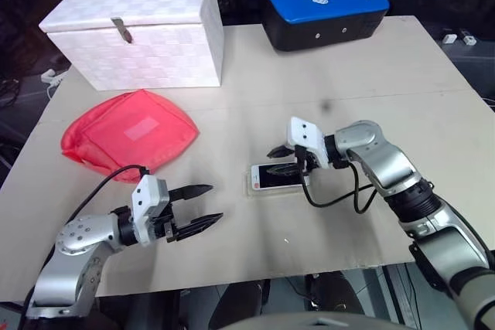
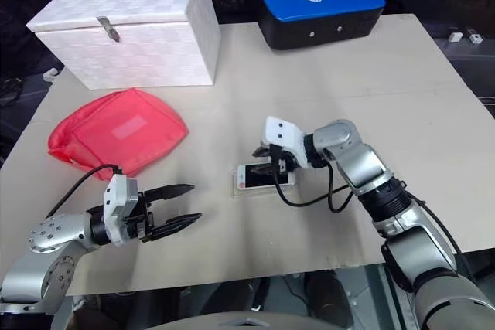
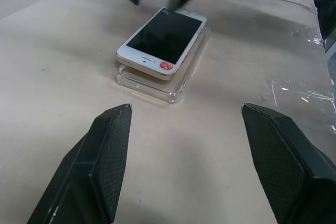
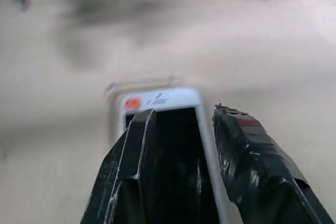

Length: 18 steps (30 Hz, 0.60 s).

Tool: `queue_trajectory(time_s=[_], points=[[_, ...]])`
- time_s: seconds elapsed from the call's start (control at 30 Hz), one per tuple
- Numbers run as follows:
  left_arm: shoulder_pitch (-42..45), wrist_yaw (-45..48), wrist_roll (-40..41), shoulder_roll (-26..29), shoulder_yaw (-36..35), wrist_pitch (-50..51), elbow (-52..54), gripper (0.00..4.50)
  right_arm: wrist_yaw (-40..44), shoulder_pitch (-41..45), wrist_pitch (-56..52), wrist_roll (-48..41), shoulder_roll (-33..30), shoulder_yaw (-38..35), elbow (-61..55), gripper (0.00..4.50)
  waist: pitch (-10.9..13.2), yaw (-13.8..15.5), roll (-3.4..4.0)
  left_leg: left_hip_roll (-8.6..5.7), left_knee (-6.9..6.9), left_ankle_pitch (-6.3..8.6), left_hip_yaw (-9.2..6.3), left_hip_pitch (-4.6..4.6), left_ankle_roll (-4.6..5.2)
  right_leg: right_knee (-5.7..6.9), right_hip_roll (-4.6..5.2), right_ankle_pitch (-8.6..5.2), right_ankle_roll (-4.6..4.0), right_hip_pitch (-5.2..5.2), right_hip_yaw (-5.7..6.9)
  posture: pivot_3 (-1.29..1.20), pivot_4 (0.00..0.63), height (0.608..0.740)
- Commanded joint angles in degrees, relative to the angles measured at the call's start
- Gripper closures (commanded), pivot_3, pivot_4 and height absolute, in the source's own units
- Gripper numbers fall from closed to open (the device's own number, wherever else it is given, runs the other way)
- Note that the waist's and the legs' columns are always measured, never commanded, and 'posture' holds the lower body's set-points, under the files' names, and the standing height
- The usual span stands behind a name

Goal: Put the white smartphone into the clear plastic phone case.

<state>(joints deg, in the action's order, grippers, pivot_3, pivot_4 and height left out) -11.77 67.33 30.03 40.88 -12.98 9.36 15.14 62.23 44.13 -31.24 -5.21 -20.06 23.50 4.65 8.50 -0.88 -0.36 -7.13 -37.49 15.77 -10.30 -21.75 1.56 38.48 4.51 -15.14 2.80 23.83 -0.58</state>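
Two grippers work over the worktop point(image 1: 325, 75). Phone point(image 3: 161, 42) lies screen up on the case point(image 3: 181, 85), slightly askew, its near end resting above the case rim, not seated. Right gripper point(image 1: 290, 158) hovers over the phone's far end, fingers point(image 4: 137, 156) narrowly parted with nothing between them. Left gripper point(image 1: 199, 206) sits near the front edge, well apart from the phone, fingers spread and empty. Red pouch point(image 1: 128, 133), white box point(image 1: 139, 28) and blue box point(image 1: 325, 5) lie behind.

Glossy white smartphone point(image 3: 161, 39), transparent plastic phone case point(image 3: 176, 85)
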Motion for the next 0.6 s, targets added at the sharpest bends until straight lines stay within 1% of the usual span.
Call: queue_trajectory(time_s=[0.03,0.07,0.17,0.3,0.43,0.6], points=[[0.1,0.3,0.9,0.3,-0.6,-0.8,1.1,1.11,-3.6,3.0,0.0,2.3,0.8,-0.6,4.2,3.94,0.0,0.0,0.0,0.0,0.0,0.0,0.01,0.0,0.0,0.01,0.0,0.0,0.0,0.01,-0.01,0.0,0.15,0.74],[0.1,0.3,0.9,0.3,-0.6,-0.8,1.1,1.11,-4.2,3.6,1.5,3.4,1.0,0.2,6.0,4.44,0.0,0.0,0.0,0.0,0.0,0.0,0.02,0.0,0.0,0.01,0.0,0.0,0.0,0.02,-0.02,0.0,0.15,0.74],[0.2,0.3,0.8,0.3,-0.6,-0.8,1.1,1.11,-3.9,4.7,7.0,6.5,0.6,2.6,9.7,4.44,0.0,0.0,0.0,0.0,0.02,0.0,0.04,-0.02,0.0,-0.01,0.0,0.0,0.0,0.04,-0.02,0.0,0.15,0.74],[0.3,0.2,0.8,0.3,-0.4,-0.6,1.0,1.11,-1.0,5.7,10.2,7.5,0.9,4.1,12.4,4.44,0.0,-0.3,0.0,0.0,0.06,0.0,0.13,-0.05,0.0,0.0,0.0,0.0,0.0,0.16,-0.12,0.0,0.15,0.74],[0.1,-0.1,0.7,0.3,-0.4,-0.5,1.3,1.11,2.3,5.4,12.3,7.9,0.5,5.3,12.4,4.44,0.0,-0.8,0.0,0.01,0.07,0.0,0.17,-0.04,0.0,0.02,-0.01,0.0,0.0,0.17,-0.16,0.0,0.15,0.74],[0.2,-1.0,0.4,0.1,-0.4,-0.2,1.3,1.11,4.0,5.1,13.2,8.1,0.3,5.0,11.5,4.44,0.0,-1.3,0.0,0.01,0.07,0.0,0.17,-0.04,0.0,0.02,-0.01,0.0,0.0,0.17,-0.16,0.0,0.15,0.74]])
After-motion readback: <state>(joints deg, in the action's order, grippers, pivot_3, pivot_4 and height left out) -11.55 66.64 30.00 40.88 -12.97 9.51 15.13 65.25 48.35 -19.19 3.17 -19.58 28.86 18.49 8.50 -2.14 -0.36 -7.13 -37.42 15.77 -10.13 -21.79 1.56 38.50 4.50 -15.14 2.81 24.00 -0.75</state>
